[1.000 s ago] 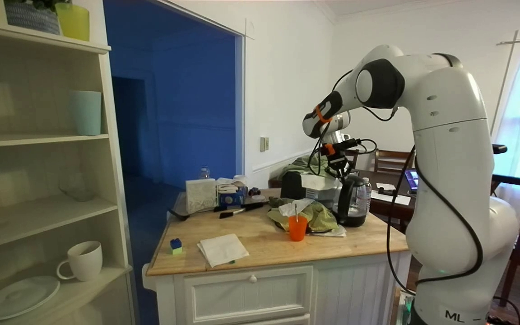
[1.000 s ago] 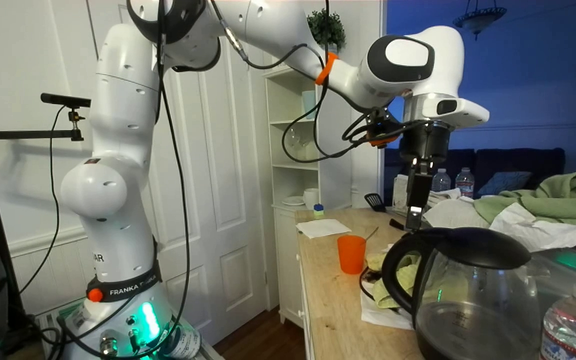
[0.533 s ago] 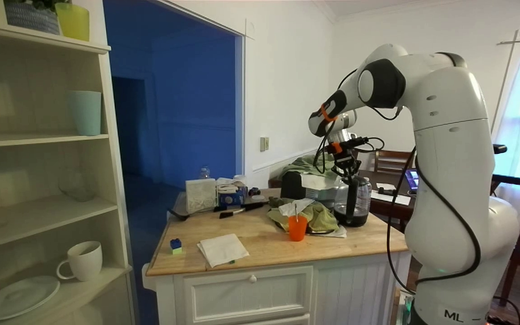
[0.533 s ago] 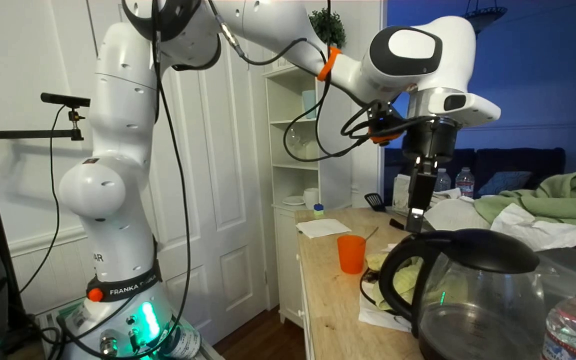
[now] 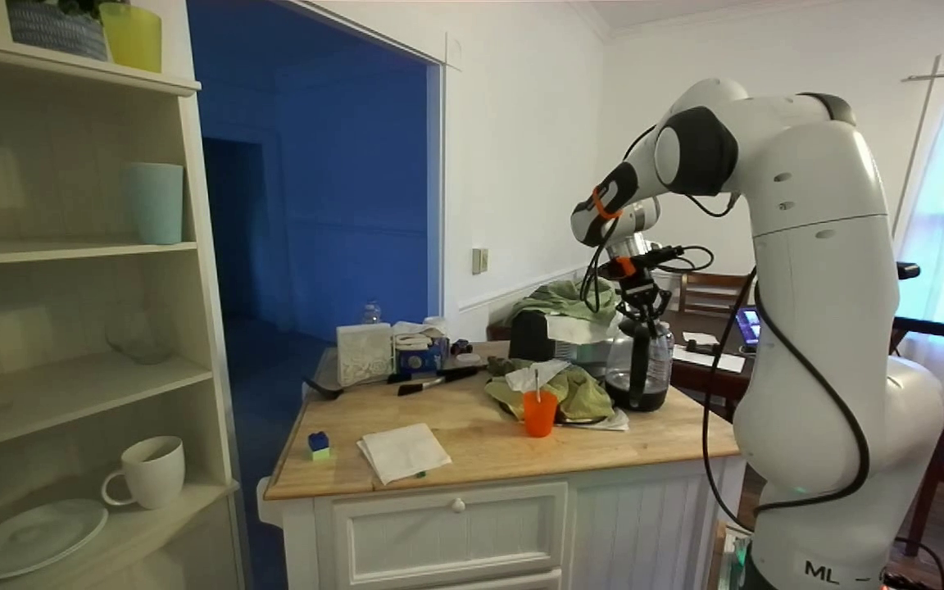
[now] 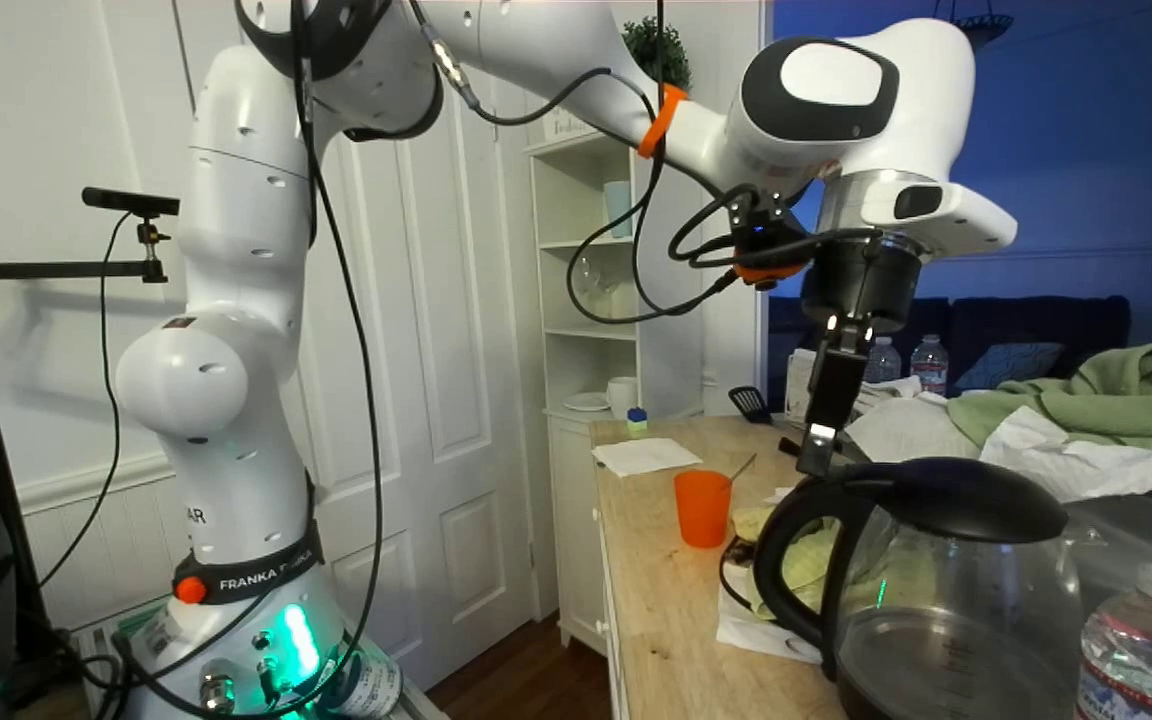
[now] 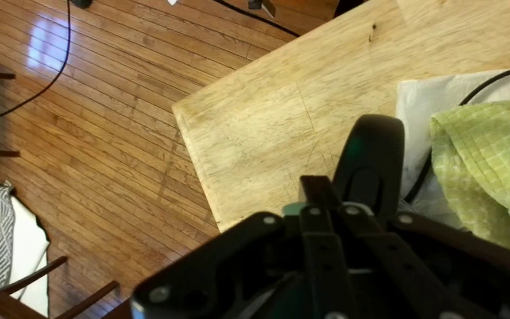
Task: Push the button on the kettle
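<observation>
One glass-sided kettle point(image 6: 936, 600) with a black lid point(image 6: 981, 502) and handle point(image 6: 774, 555) is standing on the wooden tabletop point(image 6: 676, 620), hand point(image 6: 816, 460) right above that handle with its fingers point(image 7: 319, 190) pinched together, can't tell if they're touching it. Green cloth's point(image 5: 583, 397) just beside the kettle, orange cup point(image 5: 539, 415) a bit farther off.

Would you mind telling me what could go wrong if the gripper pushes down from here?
In the wrist view, the shut gripper appears beside what looks like an oval button on the handle of the kettle, so a straight push may miss it.

The handle juts out to one side, so pressing on it might tilt or slide the kettle.

In an exterior view, a water bottle appears close to the kettle and could be knocked if it shifts.
</observation>
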{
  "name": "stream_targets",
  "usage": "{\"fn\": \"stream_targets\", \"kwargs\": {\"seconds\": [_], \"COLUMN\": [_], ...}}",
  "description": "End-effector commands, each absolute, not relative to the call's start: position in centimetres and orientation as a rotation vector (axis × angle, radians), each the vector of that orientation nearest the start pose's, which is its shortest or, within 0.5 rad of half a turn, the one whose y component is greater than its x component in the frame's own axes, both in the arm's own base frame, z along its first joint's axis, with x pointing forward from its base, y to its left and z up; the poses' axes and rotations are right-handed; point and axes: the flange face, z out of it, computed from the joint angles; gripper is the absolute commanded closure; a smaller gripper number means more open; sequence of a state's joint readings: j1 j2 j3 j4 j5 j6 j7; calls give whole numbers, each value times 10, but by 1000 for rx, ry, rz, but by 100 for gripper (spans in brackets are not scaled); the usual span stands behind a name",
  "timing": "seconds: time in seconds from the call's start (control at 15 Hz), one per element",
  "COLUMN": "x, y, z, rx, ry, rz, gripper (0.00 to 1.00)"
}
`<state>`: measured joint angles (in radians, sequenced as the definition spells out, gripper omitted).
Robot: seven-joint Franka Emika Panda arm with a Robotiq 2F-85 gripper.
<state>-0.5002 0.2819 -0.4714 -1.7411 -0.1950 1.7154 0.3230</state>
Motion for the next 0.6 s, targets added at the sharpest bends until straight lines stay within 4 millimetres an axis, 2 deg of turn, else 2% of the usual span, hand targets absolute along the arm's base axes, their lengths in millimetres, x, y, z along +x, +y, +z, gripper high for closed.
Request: {"fn": "stream_targets", "kwargs": {"seconds": [0.0, 0.27, 0.53], "x": [331, 331, 336], "y": [-492, -487, -483], "z": [420, 419, 418], "rx": [-2651, -2583, -2520], "ry": [1890, 1886, 1873], "rz": [666, 715, 680], "gripper": [100, 100, 100]}}
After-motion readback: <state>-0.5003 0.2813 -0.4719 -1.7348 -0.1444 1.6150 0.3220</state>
